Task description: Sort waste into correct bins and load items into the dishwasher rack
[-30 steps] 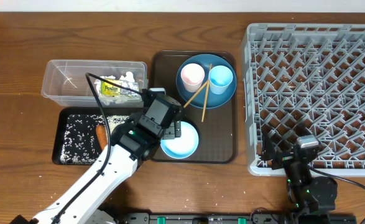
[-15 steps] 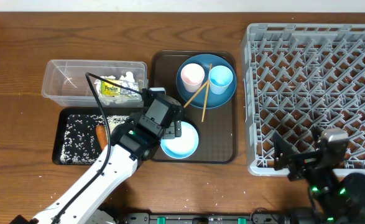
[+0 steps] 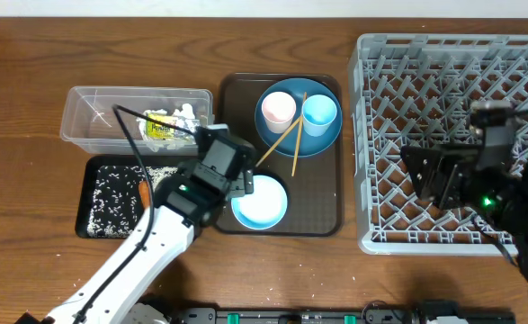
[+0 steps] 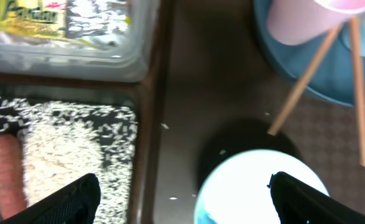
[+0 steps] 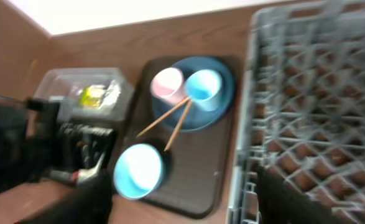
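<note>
A light-blue bowl (image 3: 262,202) sits on the brown tray's near part, below the blue plate (image 3: 286,148). The plate carries a pink cup (image 3: 277,110), a light-blue cup (image 3: 319,112) and crossed chopsticks (image 3: 286,139). My left gripper (image 4: 182,202) hangs open over the bowl's (image 4: 263,186) left rim and the tray edge, holding nothing. The clear tub (image 3: 88,121) holds the wrapper (image 3: 160,129) and tissue (image 3: 185,112). Rice (image 4: 70,149) and the carrot (image 4: 5,168) lie in the black tray (image 3: 97,229). My right gripper (image 3: 433,177) is open over the grey rack (image 3: 452,81).
The brown serving tray (image 3: 322,198) lies between the bins and the rack. The rack's near left wall (image 5: 244,180) stands close to the tray in the blurred right wrist view. Bare wooden table (image 3: 30,180) runs left of the bins.
My right arm has risen from the table's front edge and swung back over the rack. The left wrist has shifted slightly left; its jaws stay open.
</note>
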Controlling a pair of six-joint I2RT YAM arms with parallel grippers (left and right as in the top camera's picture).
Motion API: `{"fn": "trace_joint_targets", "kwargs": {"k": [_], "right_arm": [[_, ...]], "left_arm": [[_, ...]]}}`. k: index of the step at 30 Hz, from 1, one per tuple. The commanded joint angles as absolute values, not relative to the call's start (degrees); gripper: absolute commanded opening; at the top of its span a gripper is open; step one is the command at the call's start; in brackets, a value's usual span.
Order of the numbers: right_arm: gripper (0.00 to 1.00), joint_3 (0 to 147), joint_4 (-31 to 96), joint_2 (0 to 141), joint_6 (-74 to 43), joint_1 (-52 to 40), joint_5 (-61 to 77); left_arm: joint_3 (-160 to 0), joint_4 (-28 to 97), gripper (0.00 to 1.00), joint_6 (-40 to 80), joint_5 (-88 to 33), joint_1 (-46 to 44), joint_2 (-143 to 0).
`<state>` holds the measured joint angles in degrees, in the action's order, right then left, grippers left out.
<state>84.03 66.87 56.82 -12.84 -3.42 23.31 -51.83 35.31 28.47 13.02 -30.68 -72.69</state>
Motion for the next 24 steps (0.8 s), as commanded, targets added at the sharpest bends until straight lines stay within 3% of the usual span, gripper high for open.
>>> {"fn": "trace_joint_targets", "kwargs": {"k": [1, 3, 6, 16, 24], "right_arm": [[0.47, 82.48, 67.22, 60.23, -17.45, -5.02, 30.02], [0.34, 80.20, 66.59, 62.67, -20.32, -7.27, 29.80], [0.30, 76.77, 64.38, 66.63, -25.06, -12.23, 26.85], [0.35, 74.54, 59.27, 79.55, -33.39, -30.83, 9.32], [0.36, 74.54, 56.58, 89.60, -38.59, -36.12, 7.07]], "left_arm": [[-51.99, 35.86, 0.89, 28.40, 10.79, -26.74, -71.72], [-51.99, 36.16, 0.90, 28.38, 10.22, -24.47, -71.70], [-51.96, 36.91, 0.90, 28.42, 9.37, -21.67, -71.75], [-51.70, 37.74, 0.90, 28.36, 7.46, -18.39, -71.81], [-51.70, 37.95, 0.89, 28.10, 6.90, -18.37, -71.81]]}}
